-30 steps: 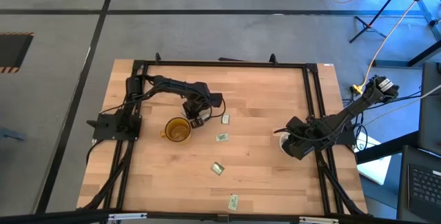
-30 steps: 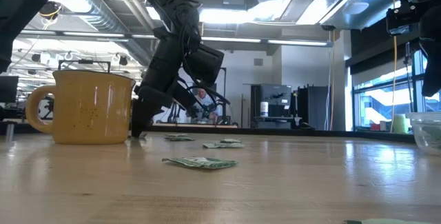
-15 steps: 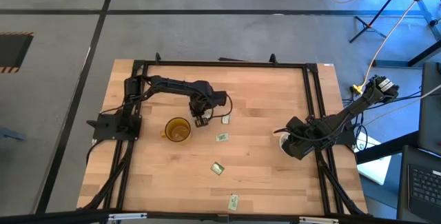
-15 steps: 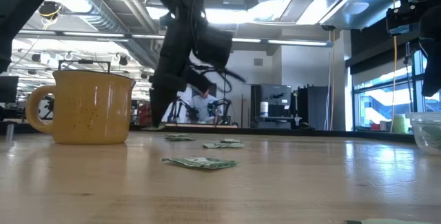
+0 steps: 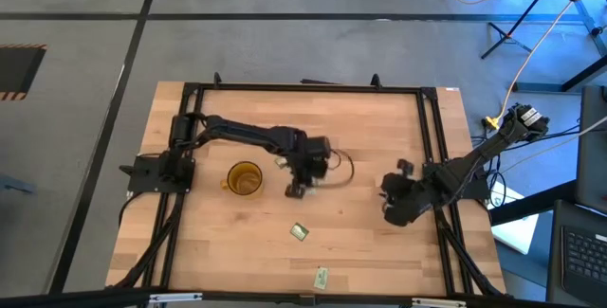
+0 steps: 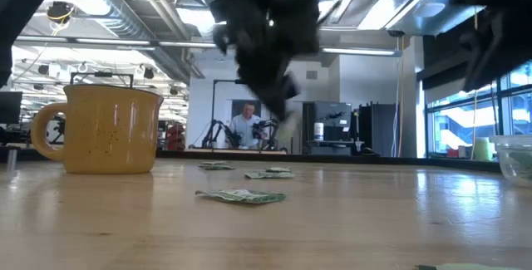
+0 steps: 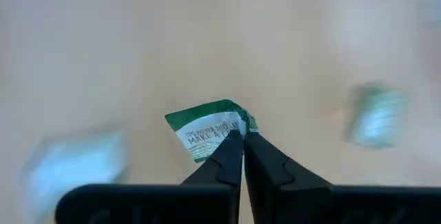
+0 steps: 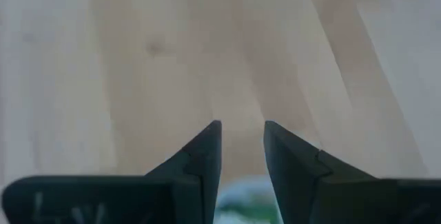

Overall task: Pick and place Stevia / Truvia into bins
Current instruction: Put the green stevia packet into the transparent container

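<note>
The green-and-white Truvia sachet point(image 7: 210, 129) is hanging from the tips of the left gripper point(image 7: 242, 141), whose two dark fingers are pressing together on one corner of it, so the rest of the packet is sticking out free above the wooden table point(image 5: 379, 128). From above, that left gripper point(image 5: 302, 177) is sitting over the middle of the table, a little to the right of the amber mug point(image 5: 244, 179). It looks like thin paper with a pinch of powder inside: nearly weightless, floppy, easy to crease and easy to tear if squeezed hard. I would judge an edge or corner pinch like this one the only real hold, since a flat packet gives the fingers nothing else to bite.

Two more sachets are lying flat nearer the front edge, one point(image 5: 300, 232) below the mug and one point(image 5: 321, 277) farther forward, well apart from each other. In the level view a crumpled packet point(image 6: 241, 195) is resting on the boards in front of the mug point(image 6: 108, 129).

The right gripper point(image 5: 395, 206) is moving near the table's right side, its fingers point(image 8: 200, 156) standing apart with bare wood showing between them; something pale green is showing just under them, too blurred to name.
</note>
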`<control>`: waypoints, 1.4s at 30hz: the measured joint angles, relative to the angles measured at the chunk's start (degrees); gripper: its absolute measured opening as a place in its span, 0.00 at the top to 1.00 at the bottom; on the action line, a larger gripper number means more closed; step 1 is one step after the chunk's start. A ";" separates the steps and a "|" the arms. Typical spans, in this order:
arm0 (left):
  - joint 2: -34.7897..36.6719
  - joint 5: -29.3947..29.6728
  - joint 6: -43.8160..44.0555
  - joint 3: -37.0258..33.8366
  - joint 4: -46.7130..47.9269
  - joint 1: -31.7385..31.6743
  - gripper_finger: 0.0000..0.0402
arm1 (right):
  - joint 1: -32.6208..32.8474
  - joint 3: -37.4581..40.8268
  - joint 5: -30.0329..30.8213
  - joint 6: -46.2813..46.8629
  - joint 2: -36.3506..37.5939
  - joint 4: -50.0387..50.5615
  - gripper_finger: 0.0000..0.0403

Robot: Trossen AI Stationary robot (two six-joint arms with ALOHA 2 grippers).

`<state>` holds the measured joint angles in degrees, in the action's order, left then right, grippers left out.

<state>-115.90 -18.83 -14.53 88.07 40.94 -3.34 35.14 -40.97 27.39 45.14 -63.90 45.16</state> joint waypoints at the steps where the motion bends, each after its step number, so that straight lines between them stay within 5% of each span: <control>1: 0.01 -3.79 -2.54 0.00 -2.45 0.78 0.99 | 0.00 0.00 0.41 -3.80 0.00 -2.63 0.72; 6: 0.03 -21.98 -10.55 0.00 -14.67 3.40 0.99 | 0.00 0.00 0.81 -21.46 -0.22 -17.06 0.72; 9: 0.05 -26.90 -11.68 0.02 -20.67 4.37 0.98 | 0.00 0.00 0.79 -30.09 -0.24 -24.99 0.72; 20: 0.05 -27.35 -11.37 0.02 -30.90 6.36 0.98 | -0.04 0.00 -3.39 -51.63 -3.14 -44.83 0.72; 36: 0.14 -26.94 -11.51 0.02 -38.06 5.36 0.98 | -0.04 0.00 -4.58 -47.69 -8.98 -48.88 0.72; 42: 0.14 -26.89 -11.75 0.02 -37.93 5.01 0.98 | -0.04 0.00 -4.59 -45.22 -8.98 -49.20 0.81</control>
<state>-115.77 -45.71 -26.28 88.09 3.01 1.67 35.09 -40.97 22.80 -0.09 -72.88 -4.04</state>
